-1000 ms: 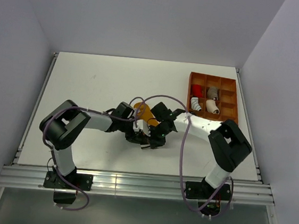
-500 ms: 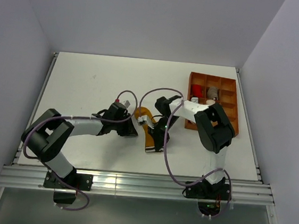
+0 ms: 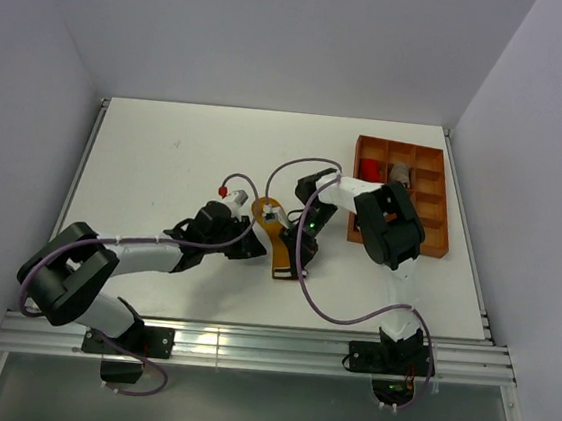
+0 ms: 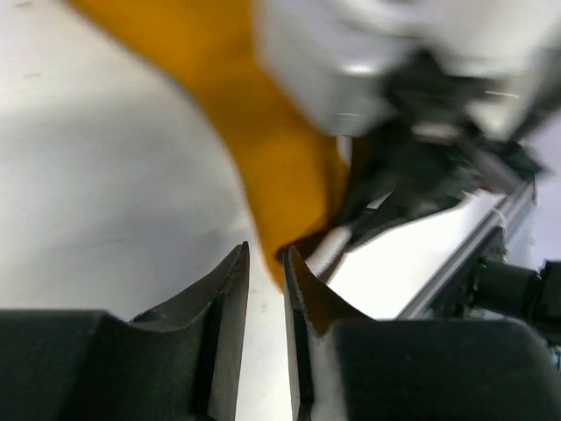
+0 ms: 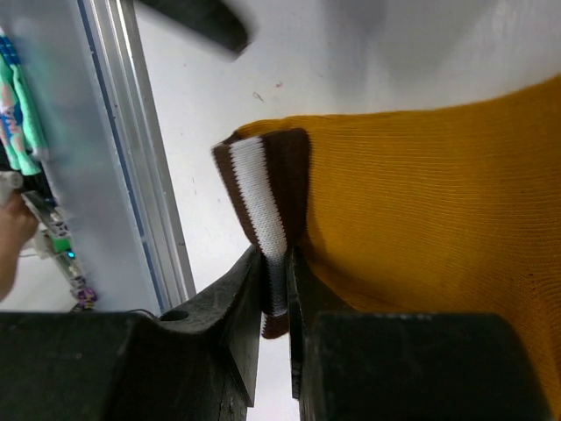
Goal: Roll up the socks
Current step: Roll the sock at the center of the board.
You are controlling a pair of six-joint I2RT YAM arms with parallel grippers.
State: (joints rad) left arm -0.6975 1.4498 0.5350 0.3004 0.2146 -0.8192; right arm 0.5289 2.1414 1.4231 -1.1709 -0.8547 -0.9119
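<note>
One mustard-orange sock (image 3: pixel 275 232) on one table (image 3: pixel 165 168). One compartment tray (image 3: pixel 426 226) at the far right, with one red bundle (image 3: pixel 370 169) and one grey bundle (image 3: pixel 400 171). Two claws: left claw (image 4: pixel 265 254), right claw (image 5: pixel 273 254).

The table's (image 3: pixel 157 147) far left lies open; the left arm (image 3: pixel 141 253) and right arm (image 3: pixel 385 226) (cables (image 3: pixel 321 310) looping too) crowd the middle, tray (image 3: pixel 399 143) at right.

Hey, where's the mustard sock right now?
In the top view the mustard sock lies flat mid-table, left of the orange tray; the right gripper pinches its striped cuff, the left gripper alongside.
</note>
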